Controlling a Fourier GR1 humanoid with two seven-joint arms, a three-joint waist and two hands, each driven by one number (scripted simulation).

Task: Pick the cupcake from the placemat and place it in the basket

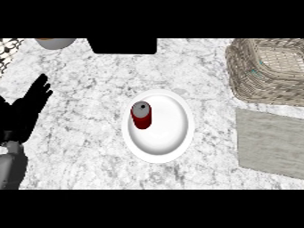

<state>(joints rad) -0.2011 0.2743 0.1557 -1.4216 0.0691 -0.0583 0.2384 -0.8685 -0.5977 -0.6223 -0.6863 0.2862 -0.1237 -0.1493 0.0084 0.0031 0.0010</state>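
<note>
Left hand (19,109) open, forearm cropped.

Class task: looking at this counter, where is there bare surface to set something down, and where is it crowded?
Bare marble counter lies between the left hand and the white plate, and between the plate and the grey placemat. The stretch above the plate, below the black object, is free too. It is crowded at the right, where the wicker basket sits just above the placemat.

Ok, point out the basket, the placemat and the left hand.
basket (243,82): head view, on its woven front-left wall.
placemat (279,144): head view, on its bare grey middle.
left hand (14,116): head view, on the palm.
</note>
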